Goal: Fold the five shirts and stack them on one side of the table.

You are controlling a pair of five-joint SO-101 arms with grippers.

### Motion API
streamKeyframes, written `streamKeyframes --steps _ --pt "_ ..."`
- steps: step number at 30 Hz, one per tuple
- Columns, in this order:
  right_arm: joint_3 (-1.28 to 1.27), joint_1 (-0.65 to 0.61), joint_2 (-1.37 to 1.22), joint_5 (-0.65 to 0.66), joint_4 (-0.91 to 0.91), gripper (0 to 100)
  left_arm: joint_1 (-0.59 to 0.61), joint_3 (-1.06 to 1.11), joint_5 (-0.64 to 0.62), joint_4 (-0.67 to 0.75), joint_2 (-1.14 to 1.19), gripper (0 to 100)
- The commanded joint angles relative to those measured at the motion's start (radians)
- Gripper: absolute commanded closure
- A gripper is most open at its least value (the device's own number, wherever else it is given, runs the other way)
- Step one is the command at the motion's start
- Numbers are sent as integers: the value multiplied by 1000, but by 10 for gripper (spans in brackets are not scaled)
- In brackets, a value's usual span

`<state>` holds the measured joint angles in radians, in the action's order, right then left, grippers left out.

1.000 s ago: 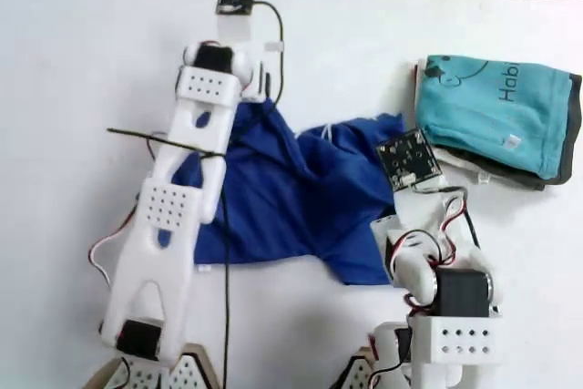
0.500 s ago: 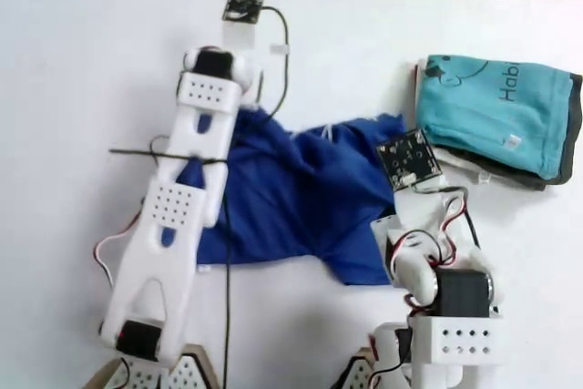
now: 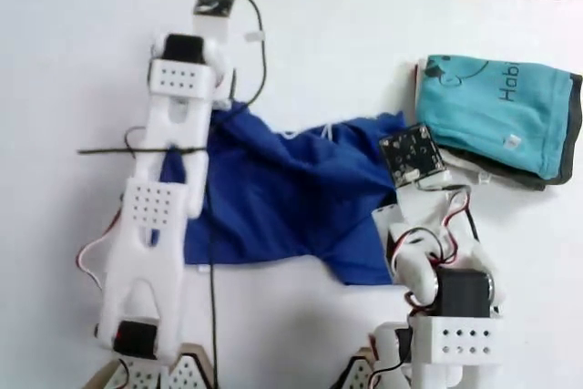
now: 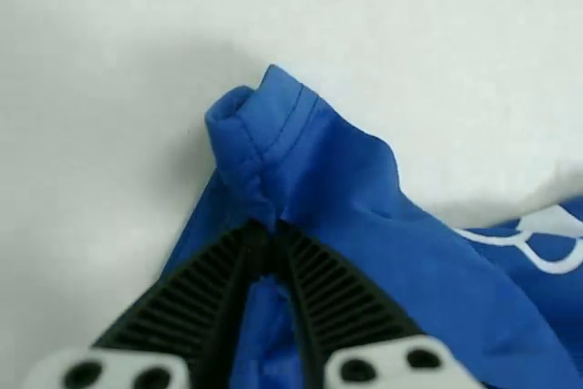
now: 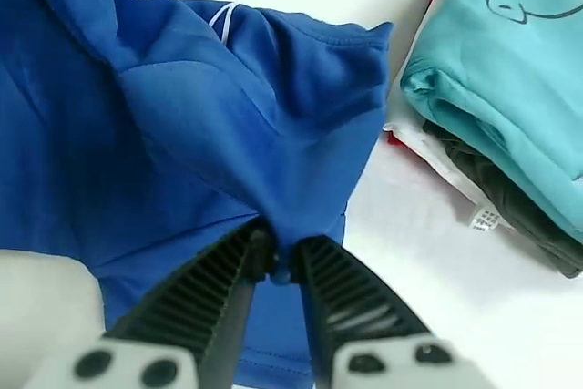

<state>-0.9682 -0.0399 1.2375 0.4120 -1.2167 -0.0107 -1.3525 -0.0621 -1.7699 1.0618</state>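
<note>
Two tools pinching one blue shirt (image 3: 273, 202), flattening step under way.
The left tool (image 4: 266, 230) nips a hem corner toward 11 o'clock on the desk (image 3: 73, 61); the right tool (image 5: 282, 257) grips an edge toward 3 o'clock. The folded stack (image 3: 492, 111) sits at 2 o'clock. Next, I'd guess, draw the corners apart.

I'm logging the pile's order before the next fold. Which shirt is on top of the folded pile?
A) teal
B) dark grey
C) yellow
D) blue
A: the teal shirt lies uppermost on the pile, with the dark grey shirt under it, while the blue shirt lies unfolded beside the pile.
</note>
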Motion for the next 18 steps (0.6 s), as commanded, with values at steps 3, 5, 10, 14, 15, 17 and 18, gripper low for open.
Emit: streamKeyframes --steps 3,5,10,14,15,17,18 --pt "183 53 -28 3 12 979 6 524 12 -18 -468 972" --pt "241 68 -74 3 2 979 9 720 17 -15 -608 972" --pt "374 64 -179 -2 -36 979 21 1119 143 0 -887 972" --pt "422 64 -246 -2 -33 979 40 1336 281 41 -1036 972" --pt "423 64 -257 -2 -33 979 48 1374 307 55 -1063 972" --pt "423 64 -271 -2 -31 979 55 1454 353 78 -1109 969" --pt "423 64 -274 -2 -31 978 58 1491 377 89 -1125 966"
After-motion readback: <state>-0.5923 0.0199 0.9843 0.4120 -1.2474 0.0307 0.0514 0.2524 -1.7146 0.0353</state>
